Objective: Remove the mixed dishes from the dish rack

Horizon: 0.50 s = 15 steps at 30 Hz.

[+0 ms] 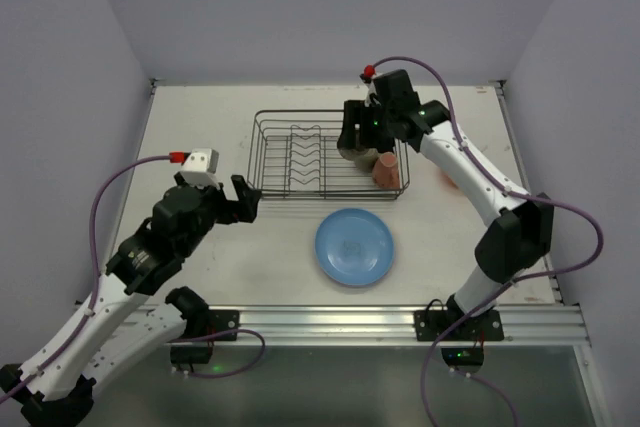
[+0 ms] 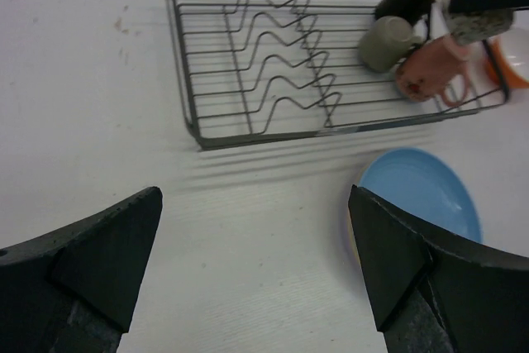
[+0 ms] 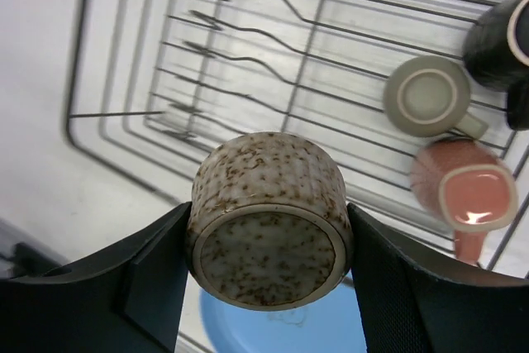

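Observation:
The black wire dish rack [image 1: 300,157] stands at the table's middle back, its plate prongs bare. My right gripper [image 1: 357,143] is over the rack's right end, shut on a beige speckled cup [image 3: 269,217] held on its side above the wires. In the rack's right end lie an olive-grey cup [image 3: 428,95], a dark brown cup [image 3: 496,39] and a pink cup [image 3: 463,188]. A blue plate [image 1: 354,246] lies on the table in front of the rack. My left gripper [image 1: 240,199] is open and empty, left of the plate and in front of the rack [image 2: 248,64].
An orange bowl with a white inside [image 2: 517,59] sits on the table just right of the rack, partly hidden by the right arm. The pink cup [image 1: 388,169] leans at the rack's front right corner. White walls close the table at the back and sides.

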Each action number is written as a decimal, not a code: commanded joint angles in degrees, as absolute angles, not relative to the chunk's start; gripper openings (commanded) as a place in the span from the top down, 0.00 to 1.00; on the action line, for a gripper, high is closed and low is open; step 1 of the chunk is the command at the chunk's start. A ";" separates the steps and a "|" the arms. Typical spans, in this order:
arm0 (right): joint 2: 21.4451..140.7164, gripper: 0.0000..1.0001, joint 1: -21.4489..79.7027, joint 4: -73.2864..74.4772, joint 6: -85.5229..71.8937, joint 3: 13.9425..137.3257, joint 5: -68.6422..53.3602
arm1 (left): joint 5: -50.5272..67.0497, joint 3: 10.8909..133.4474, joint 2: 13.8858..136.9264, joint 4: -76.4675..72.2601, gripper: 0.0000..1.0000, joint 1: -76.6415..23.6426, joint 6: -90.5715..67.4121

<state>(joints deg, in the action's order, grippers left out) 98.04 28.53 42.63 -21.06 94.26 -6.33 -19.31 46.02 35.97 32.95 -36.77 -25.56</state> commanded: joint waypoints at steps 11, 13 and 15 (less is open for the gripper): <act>68.04 0.96 23.91 13.18 -44.19 69.43 -45.51 | 23.90 32.08 38.04 -38.74 0.00 -37.44 -23.55; 65.32 0.96 23.82 7.23 -50.34 65.06 -49.46 | 26.80 31.91 40.86 -42.43 0.00 -37.88 -18.74; 62.06 0.96 23.82 -0.74 -55.70 60.24 -55.34 | 28.99 32.08 42.88 -47.28 0.00 -39.46 -15.32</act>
<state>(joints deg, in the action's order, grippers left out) 66.39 24.25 14.81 -44.25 64.64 -41.87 20.45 32.38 41.01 -29.41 -37.82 -22.79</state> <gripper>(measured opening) 0.703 0.996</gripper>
